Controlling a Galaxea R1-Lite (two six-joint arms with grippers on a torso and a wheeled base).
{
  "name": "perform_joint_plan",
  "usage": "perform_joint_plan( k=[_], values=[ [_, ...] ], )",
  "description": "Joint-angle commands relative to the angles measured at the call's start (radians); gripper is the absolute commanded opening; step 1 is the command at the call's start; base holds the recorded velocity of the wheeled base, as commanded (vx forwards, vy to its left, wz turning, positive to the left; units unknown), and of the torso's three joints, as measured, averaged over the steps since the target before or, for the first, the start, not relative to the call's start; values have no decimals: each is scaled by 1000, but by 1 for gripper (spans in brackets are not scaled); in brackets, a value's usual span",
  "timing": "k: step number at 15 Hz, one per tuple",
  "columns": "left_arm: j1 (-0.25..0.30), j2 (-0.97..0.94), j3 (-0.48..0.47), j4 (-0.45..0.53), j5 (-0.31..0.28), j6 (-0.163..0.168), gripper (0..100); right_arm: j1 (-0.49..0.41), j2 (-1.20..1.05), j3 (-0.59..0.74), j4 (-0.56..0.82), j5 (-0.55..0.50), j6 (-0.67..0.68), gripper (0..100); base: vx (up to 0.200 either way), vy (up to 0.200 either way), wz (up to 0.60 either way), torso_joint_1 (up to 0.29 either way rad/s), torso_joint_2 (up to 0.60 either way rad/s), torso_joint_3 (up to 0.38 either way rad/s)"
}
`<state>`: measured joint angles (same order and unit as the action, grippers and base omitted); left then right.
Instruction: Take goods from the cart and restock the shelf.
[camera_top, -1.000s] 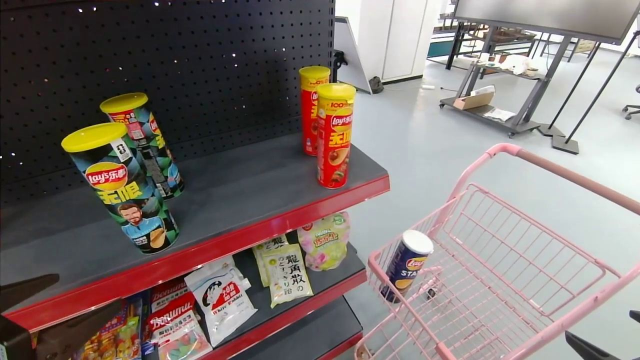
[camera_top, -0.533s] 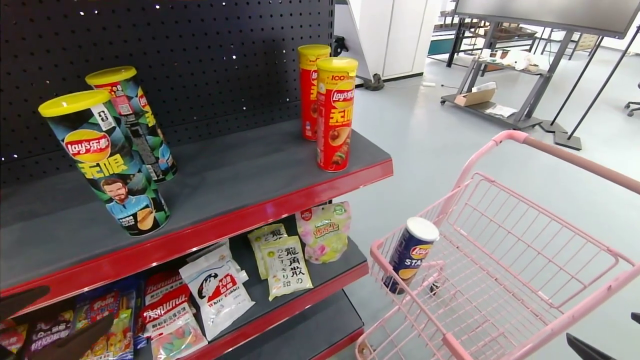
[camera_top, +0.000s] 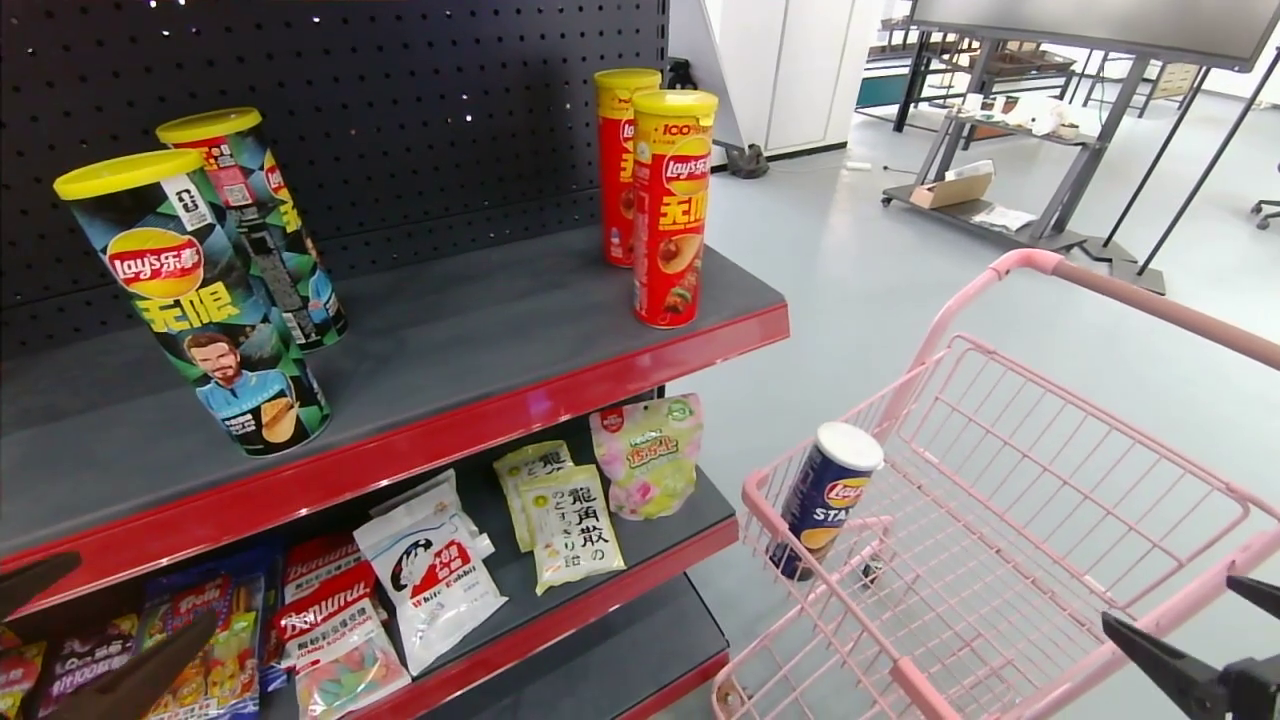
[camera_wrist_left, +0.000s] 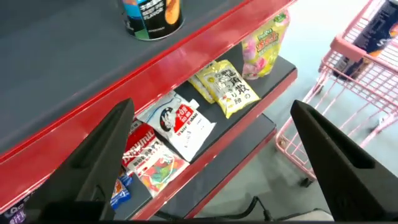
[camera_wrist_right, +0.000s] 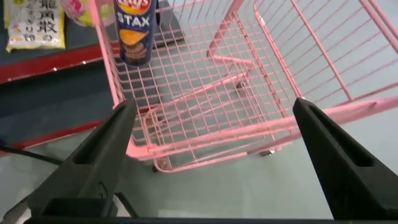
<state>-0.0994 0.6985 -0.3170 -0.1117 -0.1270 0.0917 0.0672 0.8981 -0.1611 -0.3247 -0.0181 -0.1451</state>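
A dark blue chip can (camera_top: 825, 500) with a white lid stands inside the pink wire cart (camera_top: 1120, 290), in its corner nearest the shelf. My right gripper (camera_top: 1175, 605) is open at the cart's near rim, apart from the can. From the right wrist the blue can (camera_wrist_right: 135, 31) lies beyond the open gripper (camera_wrist_right: 212, 102), across the cart (camera_wrist_right: 205, 140) basket. My left gripper (camera_top: 90, 630) hangs open below the top shelf board (camera_top: 480, 340), holding nothing. The left wrist view has this open gripper (camera_wrist_left: 211, 106) facing the lower shelf's snack bags.
Two red cans (camera_top: 668, 210) stand at the top board's right end and two green-black cans (camera_top: 200, 300) at its left, with bare board between. Snack bags (camera_top: 570, 525) fill the lower shelf. A metal rack (camera_top: 1000, 200) stands far across the grey floor.
The head camera has shifted, so the whole picture has moved. My right gripper has come up further into the lower right corner, by the cart's rim. The blue can has stayed put.
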Motion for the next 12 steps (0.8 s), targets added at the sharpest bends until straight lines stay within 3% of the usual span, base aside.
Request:
perform_joint_plan(
  k=[1,2,5,7,12],
  values=[
    [0,-1,13,-3,1,-1,100,0,188,-2,-106,-3,16,100,0,0,0,0,0,0],
    [0,1,13,-6,0,2,100,-3,312,-8,-152,-8,-30,100,0,0,0,0,0,0],
    [1,1,10,-6,10,8,100,55,479,-57,-257,24,1,100,0,0,0,0,0,0],
    [0,19,7,-5,67,8,100,158,665,-81,-464,29,147,100,0,0,0,0,0,0],
    [0,32,-7,-5,75,0,100,212,944,-69,-783,3,165,100,0,0,0,0,0,0]
  ],
)
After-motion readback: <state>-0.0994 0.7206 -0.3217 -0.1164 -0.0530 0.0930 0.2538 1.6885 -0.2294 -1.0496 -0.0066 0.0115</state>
